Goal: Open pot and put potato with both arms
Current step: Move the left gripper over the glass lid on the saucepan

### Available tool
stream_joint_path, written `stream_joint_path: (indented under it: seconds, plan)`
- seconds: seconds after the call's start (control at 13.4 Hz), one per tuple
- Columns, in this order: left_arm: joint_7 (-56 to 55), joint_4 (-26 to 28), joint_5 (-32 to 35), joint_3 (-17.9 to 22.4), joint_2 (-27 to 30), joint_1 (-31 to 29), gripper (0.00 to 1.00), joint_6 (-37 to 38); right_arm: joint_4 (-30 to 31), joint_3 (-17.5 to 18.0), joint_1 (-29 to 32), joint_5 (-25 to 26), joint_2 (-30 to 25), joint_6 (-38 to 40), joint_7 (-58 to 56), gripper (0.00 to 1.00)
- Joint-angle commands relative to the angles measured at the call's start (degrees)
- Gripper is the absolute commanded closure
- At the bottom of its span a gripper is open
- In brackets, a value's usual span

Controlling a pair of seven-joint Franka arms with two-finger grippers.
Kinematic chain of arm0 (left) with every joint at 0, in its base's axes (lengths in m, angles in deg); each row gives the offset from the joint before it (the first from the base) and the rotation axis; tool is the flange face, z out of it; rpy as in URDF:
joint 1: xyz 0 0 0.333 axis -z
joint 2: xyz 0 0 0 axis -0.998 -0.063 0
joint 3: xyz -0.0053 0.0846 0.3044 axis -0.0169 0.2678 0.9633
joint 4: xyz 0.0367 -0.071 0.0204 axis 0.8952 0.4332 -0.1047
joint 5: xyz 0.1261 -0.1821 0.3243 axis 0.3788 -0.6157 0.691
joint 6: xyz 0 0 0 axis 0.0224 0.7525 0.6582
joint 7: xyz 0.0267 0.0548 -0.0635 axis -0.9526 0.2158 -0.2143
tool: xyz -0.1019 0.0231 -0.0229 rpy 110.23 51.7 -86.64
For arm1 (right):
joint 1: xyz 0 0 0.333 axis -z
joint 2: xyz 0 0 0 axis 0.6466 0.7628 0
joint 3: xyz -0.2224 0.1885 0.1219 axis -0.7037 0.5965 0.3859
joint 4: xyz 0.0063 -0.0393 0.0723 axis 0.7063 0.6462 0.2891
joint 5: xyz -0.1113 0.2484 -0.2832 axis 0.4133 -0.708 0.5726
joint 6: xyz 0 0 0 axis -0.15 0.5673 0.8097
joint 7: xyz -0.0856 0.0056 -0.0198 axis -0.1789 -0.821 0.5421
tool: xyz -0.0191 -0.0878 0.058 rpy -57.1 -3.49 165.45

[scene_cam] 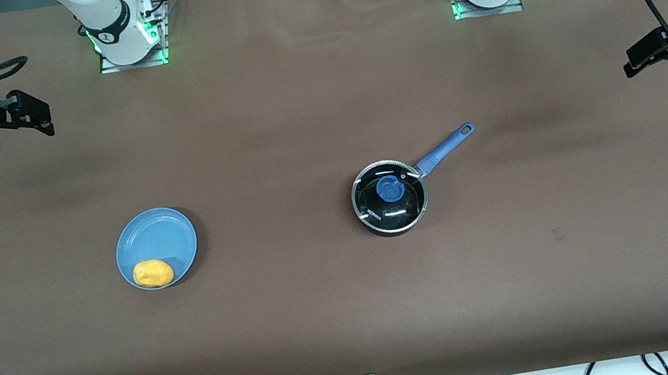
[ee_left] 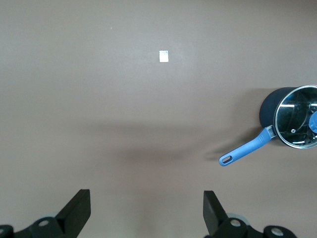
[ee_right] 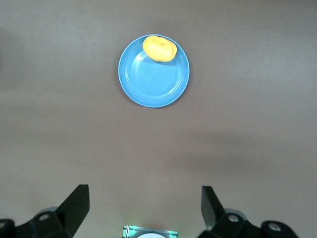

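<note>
Starting from the left gripper (ee_left: 146, 213), we see its two black fingers spread wide with nothing between them, hanging over bare brown table (scene_cam: 305, 103) at the left arm's end, well apart from the small round black saucepan with the straight blue handle (scene_cam: 390, 197). The right gripper (ee_right: 144, 210) is likewise released and empty, over the right arm's end of the table; both arms wait high and drawn back.

Taking the pot as our landmark: it sits about mid-table, its handle (scene_cam: 445, 148) pointing toward the left arm's end and slightly away from the front camera. A glass lid with a metal rim and a blue knob (scene_cam: 390, 188) at its centre closes it. We judge the lid rigid, fairly light, breakable if dropped — the knob is the only sensible hold, and the left gripper is the closer one to pinch it from straight above. Glass and steel look slippery, so the rim is no place to grip.

The small oval yellow-orange potato (scene_cam: 153, 273) lies toward the right arm's end from the pot, well apart, on the flat light-blue round plate (scene_cam: 160, 232), at the plate's edge nearer the front camera. It looks firm, smooth and light — we would close the right gripper across its short axis, since its rounded skin could roll or slide out.
</note>
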Motion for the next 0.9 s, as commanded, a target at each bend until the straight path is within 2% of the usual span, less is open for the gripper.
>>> stream_joint_path:
  seconds: [0.0, 0.37, 0.6, 0.67, 0.82]
  plan:
    - [-0.05, -0.22, -0.62, 0.07, 0.11, 0.00, 0.00, 0.65, -1.30, 0.26, 0.73, -0.79, 0.59, 0.43, 0.20, 0.00]
    - [-0.22, 1.87, -0.53, -0.20, -0.85, 0.87, 0.00, 0.21, -1.30, 0.26, 0.64, -0.88, 0.59, 0.34, 0.20, 0.00]
    - [-0.92, 4.07, -0.62, -0.46, -2.43, 4.02, 0.00, -4.43, -1.30, 0.34, 0.64, -0.88, 0.59, 0.34, 0.20, 0.00]
    - [-3.19, 4.52, -0.62, -1.24, -3.65, 5.35, 0.00, -6.36, -1.30, 0.34, 0.64, -0.88, 0.59, 0.34, 0.20, 0.00]
    - [-12.74, 4.61, -0.62, -5.36, -6.73, 6.50, 0.00, -11.10, -1.30, 0.26, 0.64, -0.88, 0.59, 0.34, 0.20, 0.00]
